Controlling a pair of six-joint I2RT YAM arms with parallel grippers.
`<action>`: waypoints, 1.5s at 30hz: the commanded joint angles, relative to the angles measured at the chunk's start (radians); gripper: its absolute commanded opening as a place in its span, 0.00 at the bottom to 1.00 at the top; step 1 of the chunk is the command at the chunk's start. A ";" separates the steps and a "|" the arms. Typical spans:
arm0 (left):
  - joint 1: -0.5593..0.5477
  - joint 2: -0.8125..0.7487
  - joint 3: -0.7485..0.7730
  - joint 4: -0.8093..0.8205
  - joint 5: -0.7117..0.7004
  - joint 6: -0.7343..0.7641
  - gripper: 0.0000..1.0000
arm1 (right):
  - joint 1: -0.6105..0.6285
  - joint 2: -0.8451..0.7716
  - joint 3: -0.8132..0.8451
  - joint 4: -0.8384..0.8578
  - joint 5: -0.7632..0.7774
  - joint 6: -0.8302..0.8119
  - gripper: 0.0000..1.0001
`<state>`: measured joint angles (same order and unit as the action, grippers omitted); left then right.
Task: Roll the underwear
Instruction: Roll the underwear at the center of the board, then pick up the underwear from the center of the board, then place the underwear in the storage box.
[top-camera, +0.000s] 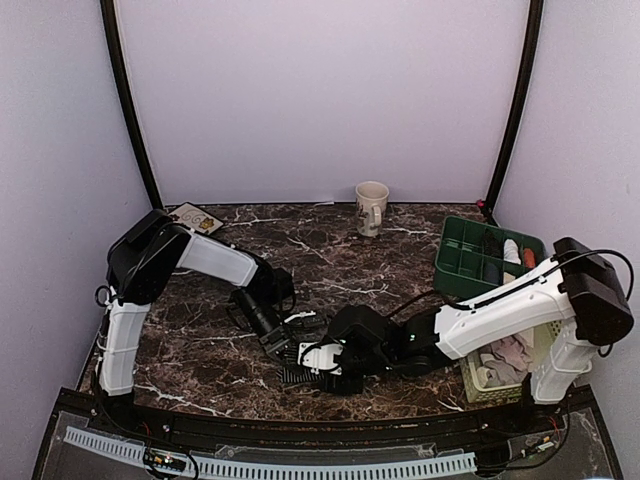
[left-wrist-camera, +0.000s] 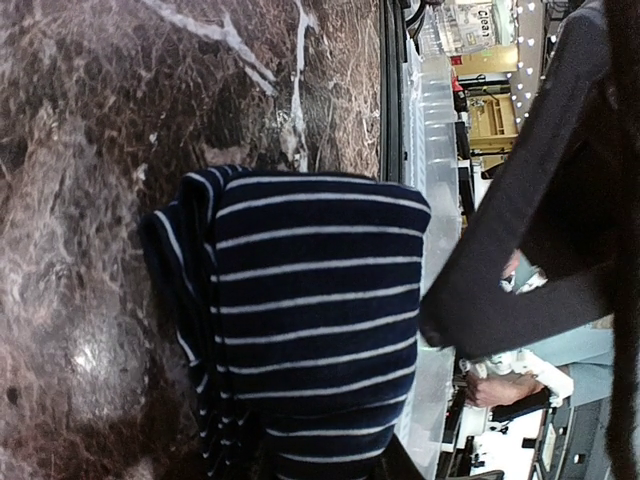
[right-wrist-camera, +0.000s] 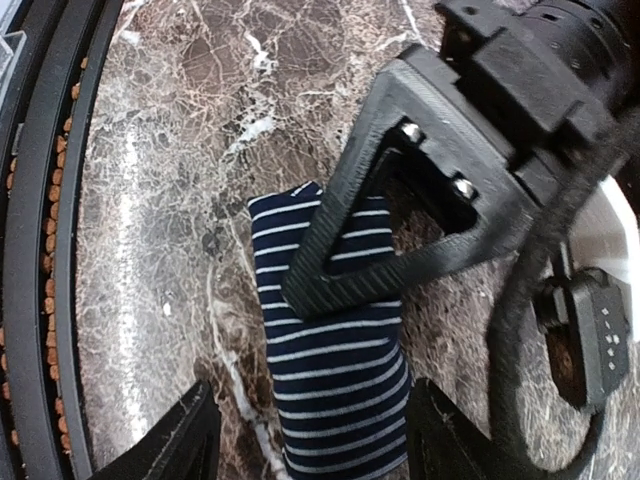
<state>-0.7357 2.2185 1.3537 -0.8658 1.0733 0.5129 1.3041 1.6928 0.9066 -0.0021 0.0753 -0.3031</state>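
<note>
a: right gripper (right-wrist-camera: 315, 400) state?
b: open. its fingers (right-wrist-camera: 180, 440) stand either side of the near end of the navy striped underwear (right-wrist-camera: 335, 390), with a gap on both sides and no contact that i can see.
a: left gripper (top-camera: 285, 350)?
b: one finger (right-wrist-camera: 320, 288) lies across the top of the same garment, just ahead of the right jaws. whether it clamps the cloth i can't tell, since the second finger is hidden.
a: garment shape?
b: a thick narrow bundle lying flat on the marble table (top-camera: 330, 260), directly under both tools, near the table's front edge.
a: further out?
b: beige mug (top-camera: 371, 205) well beyond both grippers at the back. green tray (top-camera: 452, 262) is beyond the right arm, well apart.
</note>
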 joint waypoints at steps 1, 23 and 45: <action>0.005 0.116 -0.014 0.013 -0.270 0.003 0.02 | 0.009 0.047 0.059 -0.004 0.040 -0.044 0.62; 0.043 0.164 0.060 0.010 -0.286 0.000 0.21 | 0.010 0.269 0.120 -0.123 0.006 -0.051 0.37; 0.257 -0.436 -0.081 0.311 -0.707 -0.223 0.87 | -0.033 0.018 -0.005 -0.080 -0.068 0.213 0.00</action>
<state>-0.4847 1.9324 1.3071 -0.7139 0.6151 0.3687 1.2961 1.7721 0.9287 -0.0376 0.0589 -0.2127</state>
